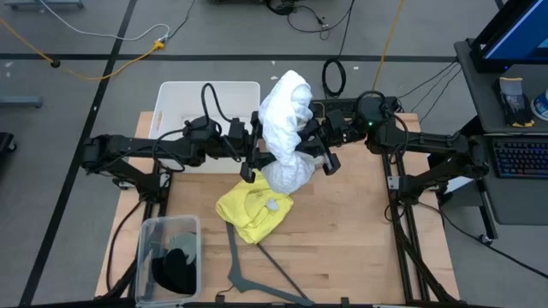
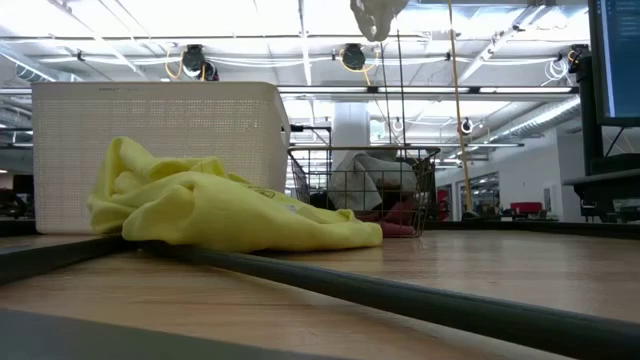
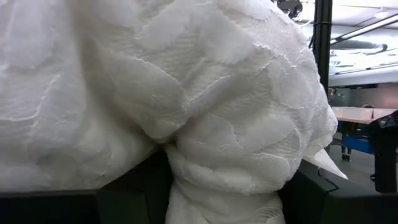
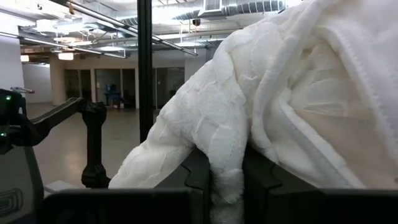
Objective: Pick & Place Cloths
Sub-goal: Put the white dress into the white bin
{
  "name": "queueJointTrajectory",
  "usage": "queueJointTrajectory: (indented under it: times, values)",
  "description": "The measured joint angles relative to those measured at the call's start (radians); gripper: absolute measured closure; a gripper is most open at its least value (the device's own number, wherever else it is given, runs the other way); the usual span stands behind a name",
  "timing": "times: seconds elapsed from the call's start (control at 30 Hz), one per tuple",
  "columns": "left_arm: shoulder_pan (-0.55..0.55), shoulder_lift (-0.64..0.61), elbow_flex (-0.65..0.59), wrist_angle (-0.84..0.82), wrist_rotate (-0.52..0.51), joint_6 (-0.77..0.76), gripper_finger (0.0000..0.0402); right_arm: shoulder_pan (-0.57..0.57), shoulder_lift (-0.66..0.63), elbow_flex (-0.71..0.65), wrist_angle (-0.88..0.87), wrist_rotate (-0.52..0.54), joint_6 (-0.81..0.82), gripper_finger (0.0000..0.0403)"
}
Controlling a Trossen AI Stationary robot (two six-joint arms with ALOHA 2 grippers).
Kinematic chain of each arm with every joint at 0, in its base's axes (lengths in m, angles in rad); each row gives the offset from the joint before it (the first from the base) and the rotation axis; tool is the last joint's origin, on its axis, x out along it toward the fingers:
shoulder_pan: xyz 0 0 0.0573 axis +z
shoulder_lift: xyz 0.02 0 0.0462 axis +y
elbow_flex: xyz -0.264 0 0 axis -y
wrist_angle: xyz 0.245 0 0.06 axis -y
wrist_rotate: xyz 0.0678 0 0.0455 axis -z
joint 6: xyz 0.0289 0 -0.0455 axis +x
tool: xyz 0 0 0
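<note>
Fabric fills most of what we see from both wrists: a large white quilted garment (image 1: 287, 128), bunched into a tall bundle, hangs in the air between our two arms above the middle of the wooden tabletop (image 1: 360, 239). Our left claw (image 1: 254, 158) meets the bundle from the left, and in its wrist view a fold of the white cloth sits between the part-open dark fingers (image 3: 134, 193). Our right claw (image 1: 321, 154) grips it from the right, its fingers (image 4: 261, 180) pressed onto a hanging fold.

Just below the bundle in the high view, a bright yellow crumpled garment (image 1: 253, 210) lies on the tabletop. A thin grey clothes hanger (image 1: 257, 269) rests beside it, toward the near edge. A white rectangular plastic bin (image 1: 184, 98) sits at the far left, and a clear plastic tub (image 1: 154, 235) holding a black cloth (image 1: 177, 267) sits at the near left corner. In the low view, a wire basket (image 2: 420, 195) holds more fabric.
</note>
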Motion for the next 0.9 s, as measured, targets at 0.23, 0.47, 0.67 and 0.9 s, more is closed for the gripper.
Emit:
queueJointTrajectory:
  times: [0.23, 0.47, 0.67, 0.9]
  values:
    - [0.011, 0.000, 0.000, -0.001, 0.090, 0.017, 0.0247, 0.001, 0.000, 0.000, -0.001, -0.010, 0.001, 0.0369]
    - [0.011, 0.000, 0.000, -0.001, 0.096, 0.100, 0.0255, 0.001, 0.000, 0.000, 0.001, -0.011, 0.000, 0.0368]
    - [0.011, 0.000, 0.001, -0.008, 0.096, 0.058, 0.0209, 0.001, 0.000, -0.001, -0.003, -0.005, 0.001, 0.0368]
    - [0.010, 0.000, 0.002, -0.026, 0.089, 0.030, 0.0165, 0.000, 0.001, -0.001, -0.007, -0.004, 0.008, 0.0368]
